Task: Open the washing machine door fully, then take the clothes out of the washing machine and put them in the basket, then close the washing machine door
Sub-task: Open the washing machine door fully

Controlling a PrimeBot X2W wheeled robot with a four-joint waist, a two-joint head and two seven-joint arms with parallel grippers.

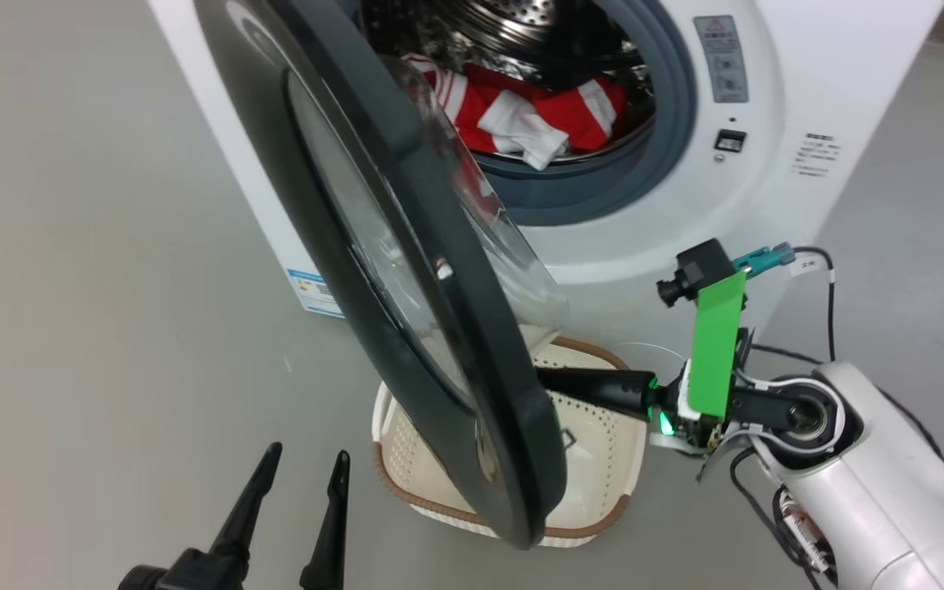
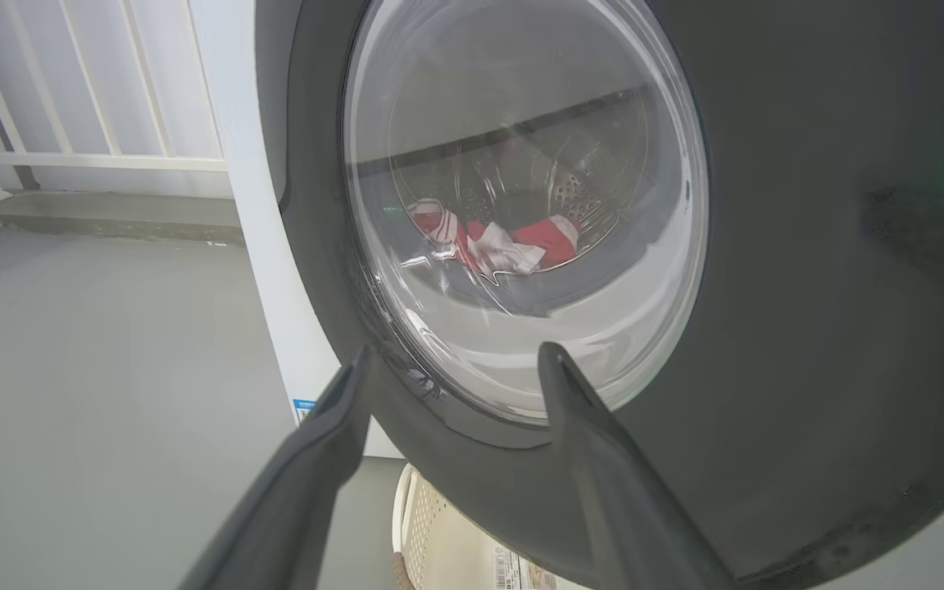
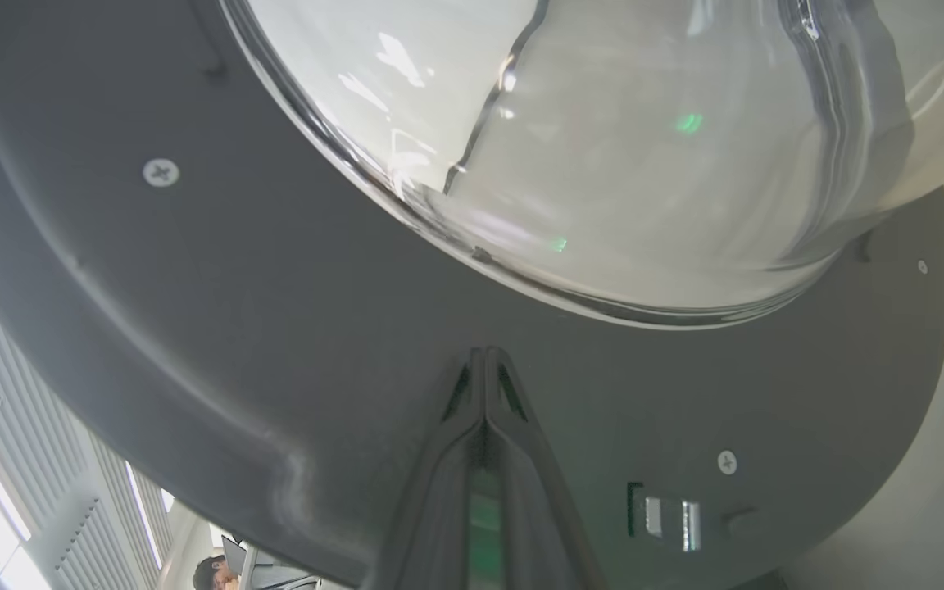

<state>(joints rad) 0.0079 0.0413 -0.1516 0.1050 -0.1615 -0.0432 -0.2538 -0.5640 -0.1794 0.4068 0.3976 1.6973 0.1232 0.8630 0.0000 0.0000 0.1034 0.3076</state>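
Step one in hand: washing machine door stands part open, swung out from the washing machine, roughly halfway by my read, so not fully open yet

Right pincer is closed tight with nothing in it, tips together against the door's dark inner rim just below the glass bowl. Looks like a push contact, not a grip

Left pincer is spread wide and empty, low on the left, pointing at the door's outer face. In the left wrist view it's near the black rim, can't tell if it touches

Clothes lie in the drum, a red and white heap at the front lip. Basket sits on the floor just in front of the machine, under the door's lower edge. It looks empty, though the door hides part of it

Next move as I see it: push the rim further out along its swing with the right arm, keeping the tips on the plastic and off the glass. Closed tips could skate on that smooth face, so I'd go slow. Left pincer is on the side the door swings toward, so I'd clear it first or use it to take the rim. Clothes come after that
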